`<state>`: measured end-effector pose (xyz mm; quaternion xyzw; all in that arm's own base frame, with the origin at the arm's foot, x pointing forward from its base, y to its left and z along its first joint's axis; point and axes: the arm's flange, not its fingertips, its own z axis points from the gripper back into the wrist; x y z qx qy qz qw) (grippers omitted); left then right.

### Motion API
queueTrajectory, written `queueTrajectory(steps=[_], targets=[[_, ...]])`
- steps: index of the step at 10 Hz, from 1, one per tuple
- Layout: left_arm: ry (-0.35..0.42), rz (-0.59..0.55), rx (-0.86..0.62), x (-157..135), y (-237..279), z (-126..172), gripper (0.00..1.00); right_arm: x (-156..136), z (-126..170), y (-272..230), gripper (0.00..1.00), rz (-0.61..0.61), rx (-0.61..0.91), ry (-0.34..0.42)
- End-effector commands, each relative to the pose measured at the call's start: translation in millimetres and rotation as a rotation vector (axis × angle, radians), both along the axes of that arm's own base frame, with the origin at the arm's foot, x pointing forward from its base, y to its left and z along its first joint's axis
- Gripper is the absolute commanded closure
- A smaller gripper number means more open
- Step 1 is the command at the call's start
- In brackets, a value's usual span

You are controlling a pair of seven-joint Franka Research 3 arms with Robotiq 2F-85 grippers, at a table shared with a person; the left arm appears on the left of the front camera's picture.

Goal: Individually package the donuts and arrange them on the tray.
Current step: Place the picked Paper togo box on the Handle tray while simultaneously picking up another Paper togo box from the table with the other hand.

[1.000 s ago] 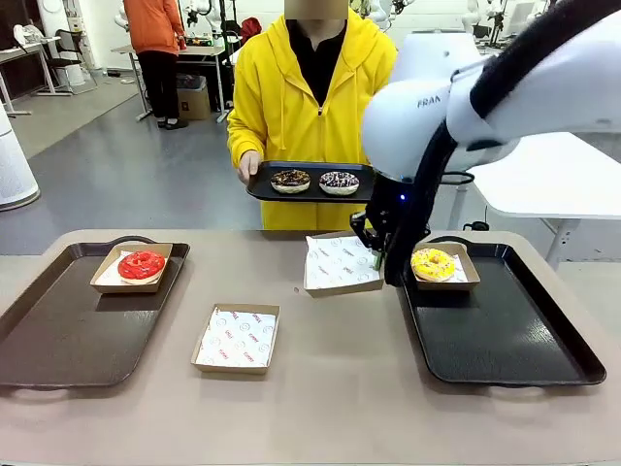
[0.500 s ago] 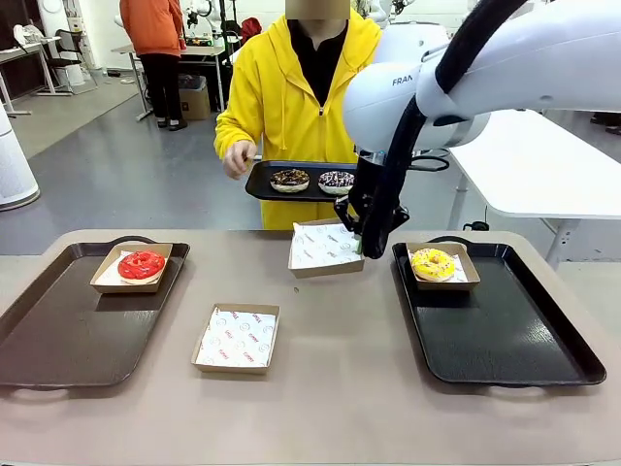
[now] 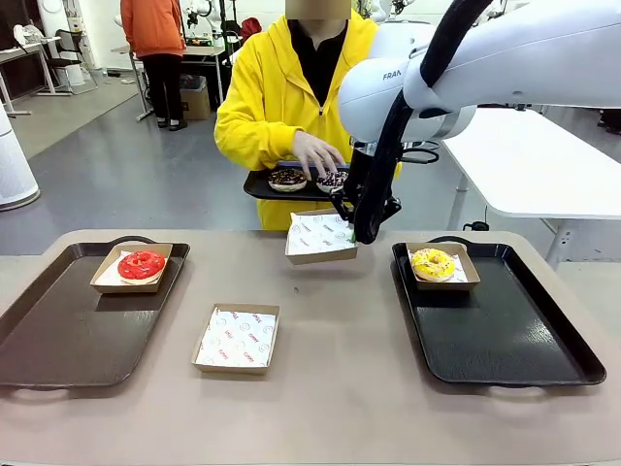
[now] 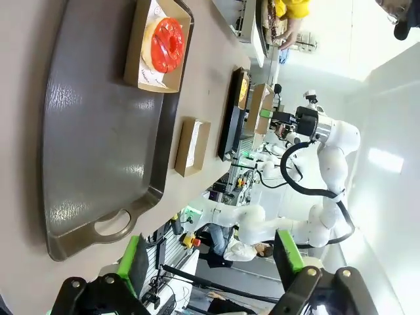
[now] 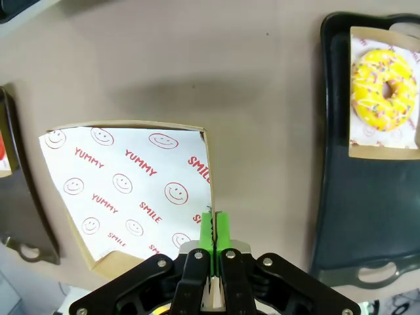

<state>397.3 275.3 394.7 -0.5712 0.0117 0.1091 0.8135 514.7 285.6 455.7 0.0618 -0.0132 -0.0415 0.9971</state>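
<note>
My right gripper (image 3: 361,229) (image 5: 211,222) is shut on the rim of an empty paper-lined box (image 3: 320,237) (image 5: 131,190) and holds it in the air above the table, just below the person's small black tray (image 3: 260,187). A crumb-topped chocolate donut (image 3: 287,179) and a sprinkled dark donut (image 3: 337,182) lie on that tray, with the person's hand (image 3: 312,153) reaching over them. The red donut (image 3: 142,264) (image 4: 167,44) sits boxed on the left tray (image 3: 58,340). The yellow donut (image 3: 433,263) (image 5: 384,88) sits boxed on the right tray (image 3: 505,340). My left gripper (image 4: 210,259) hangs open, off to the side of the left tray (image 4: 98,151).
A second empty lined box (image 3: 237,338) (image 4: 192,146) lies on the table between the two trays. A white table (image 3: 553,175) stands at the right behind my right arm. Another person stands far back on the left.
My right gripper has carried the empty box leftward toward the person's tray. The person's hand has moved over the two donuts.
</note>
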Motion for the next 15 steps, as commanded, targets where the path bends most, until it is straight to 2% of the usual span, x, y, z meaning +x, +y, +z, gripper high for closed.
queueTrajectory(steps=[1, 3, 4, 15], targets=[[0.008, -0.006, 0.000, 2.6, -4.0, 1.1, 0.00, 12.2, 0.1, 7.8, 1.00, 0.024, -0.058, 0.018], [0.008, -0.006, 0.000, 2.6, -4.0, 1.1, 0.00, 20.5, -4.9, 10.3, 1.00, 0.047, -0.074, 0.029], [0.008, -0.006, 0.000, 2.6, -4.0, 1.1, 0.00, 6.8, -4.9, 3.3, 1.00, 0.020, -0.031, 0.017], [0.008, -0.006, 0.000, 2.6, -4.0, 1.1, 0.00, 6.8, -4.9, 3.3, 1.00, 0.020, -0.031, 0.017]])
